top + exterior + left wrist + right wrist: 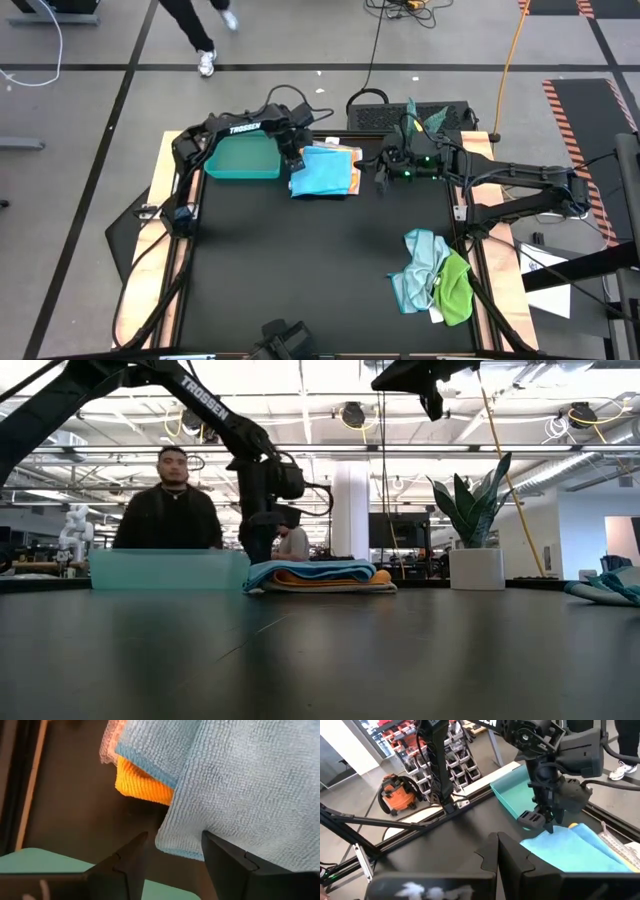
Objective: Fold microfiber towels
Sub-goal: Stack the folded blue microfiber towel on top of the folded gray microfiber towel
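Softness marks the bright blue towel (240, 785): light, limp, best pinched at the corner between the left gripper (172, 852)'s parted fingers, apparently not yet gripped.

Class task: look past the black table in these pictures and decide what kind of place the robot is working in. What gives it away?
Most likely a robotics lab or workshop: storage racks beside an orange shop vacuum, cables across the floor, hazard-striped matting.

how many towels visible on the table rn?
5. Three stacked beside the teal tray: bright blue towel on top, orange towel and whitish towel beneath. Pale blue towel and green towel crumpled at the right. More may be hidden.
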